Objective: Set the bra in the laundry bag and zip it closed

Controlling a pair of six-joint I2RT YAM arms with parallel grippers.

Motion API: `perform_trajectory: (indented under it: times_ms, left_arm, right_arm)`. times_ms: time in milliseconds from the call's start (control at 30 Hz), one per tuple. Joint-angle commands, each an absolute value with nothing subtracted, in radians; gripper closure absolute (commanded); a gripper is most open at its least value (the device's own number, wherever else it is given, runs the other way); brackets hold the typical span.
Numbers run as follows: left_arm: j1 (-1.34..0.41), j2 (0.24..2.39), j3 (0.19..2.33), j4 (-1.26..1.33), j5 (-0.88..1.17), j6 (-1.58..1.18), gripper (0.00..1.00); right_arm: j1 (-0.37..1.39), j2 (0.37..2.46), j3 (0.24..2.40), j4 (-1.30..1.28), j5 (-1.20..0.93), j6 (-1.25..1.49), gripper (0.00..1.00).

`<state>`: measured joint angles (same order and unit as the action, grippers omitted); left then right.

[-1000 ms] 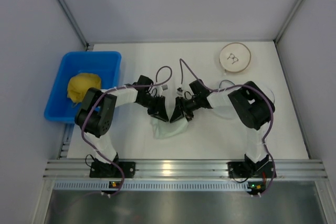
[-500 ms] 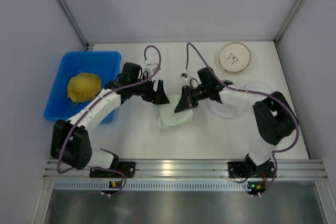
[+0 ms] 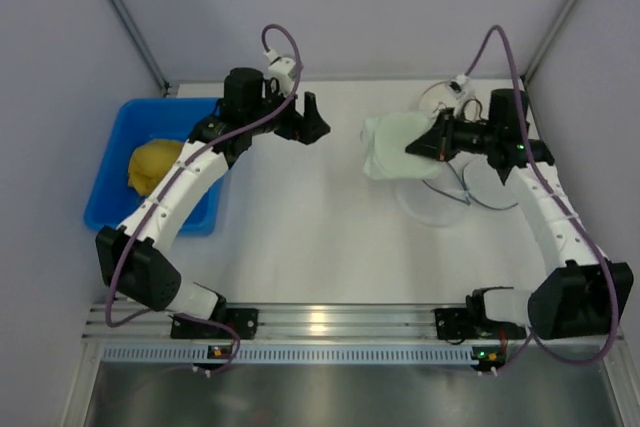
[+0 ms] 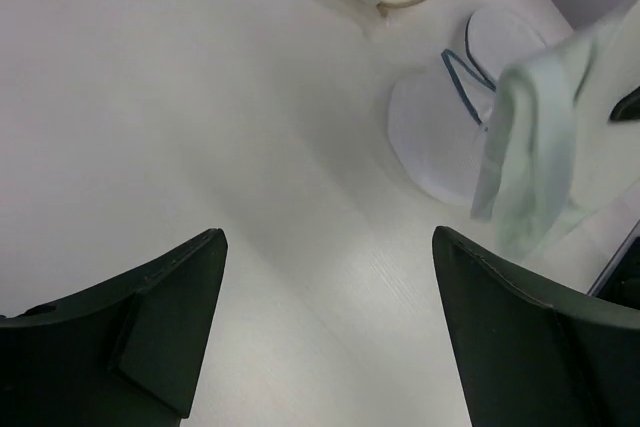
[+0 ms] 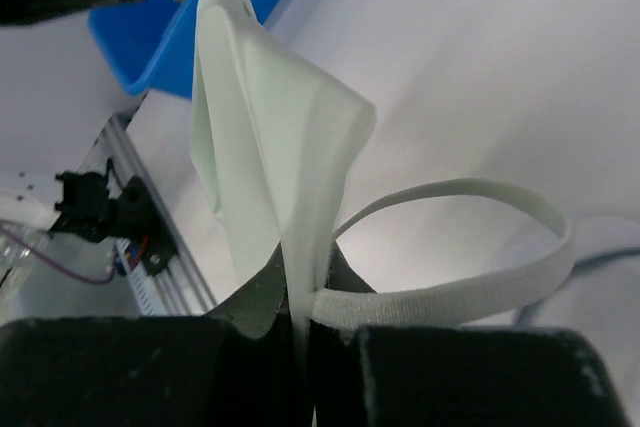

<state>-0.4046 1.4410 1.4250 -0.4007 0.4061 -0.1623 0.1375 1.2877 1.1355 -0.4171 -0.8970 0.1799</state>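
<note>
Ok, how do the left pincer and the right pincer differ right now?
The left pincer is open and empty; the right pincer is shut on the bra. The left pincer hangs over the table by the blue bin; the right pincer holds the bra in the air near the laundry bag. Both are off the table, facing each other.

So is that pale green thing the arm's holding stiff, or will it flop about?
Probably floppy: pinched in the right gripper, the bra folds and drapes, its strap curling into a loose loop. Likely light, since one small pinch carries it all. It may bunch up going into the laundry bag.
</note>
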Motion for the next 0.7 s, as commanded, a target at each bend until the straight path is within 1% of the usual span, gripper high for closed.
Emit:
perform_trajectory:
  times_ms: [0, 33, 67, 133, 167, 267, 400, 533, 600, 633, 667]
  left_arm:
    - [-0.478, 1.505, 1.456, -0.406, 0.422, -0.176, 0.11]
    - [-0.495, 1.528, 1.459, -0.403, 0.417, -0.187, 0.11]
    - [-0.521, 1.545, 1.472, -0.4, 0.42, -0.196, 0.11]
    - [-0.546, 1.597, 1.489, -0.396, 0.428, -0.242, 0.12]
    - [-0.57, 1.615, 1.502, -0.391, 0.436, -0.255, 0.14]
    - [-0.644, 1.678, 1.542, -0.37, 0.428, -0.294, 0.15]
    - [-0.73, 1.781, 1.591, -0.331, 0.426, -0.409, 0.17]
    - [-0.784, 1.917, 1.603, -0.226, 0.454, -0.634, 0.2]
    - [-0.808, 1.957, 1.605, -0.114, 0.501, -0.724, 0.2]
    - [-0.814, 1.991, 1.594, -0.065, 0.511, -0.815, 0.2]
    - [-0.83, 2.005, 1.591, 0.037, 0.509, -0.856, 0.2]
  right_arm:
    - [-0.042, 1.168, 1.155, -0.506, -0.868, 0.061, 1.0]
    - [-0.09, 1.117, 1.135, -0.48, -0.848, 0.051, 1.0]
    - [-0.176, 1.095, 1.117, -0.468, -0.833, 0.049, 1.0]
    - [-0.254, 1.062, 1.053, -0.437, -0.813, 0.054, 1.0]
    - [-0.321, 1.04, 1.031, -0.417, -0.801, 0.055, 1.0]
    - [-0.406, 1.023, 0.945, -0.355, -0.755, 0.057, 1.0]
    - [-0.456, 1.051, 0.867, -0.313, -0.73, 0.055, 1.0]
    - [-0.503, 1.078, 0.847, -0.27, -0.726, 0.072, 1.0]
    - [-0.526, 1.083, 0.85, -0.252, -0.73, 0.074, 1.0]
    - [-0.531, 1.089, 0.853, -0.249, -0.739, 0.069, 1.0]
    - [-0.54, 1.095, 0.862, -0.249, -0.742, 0.068, 1.0]
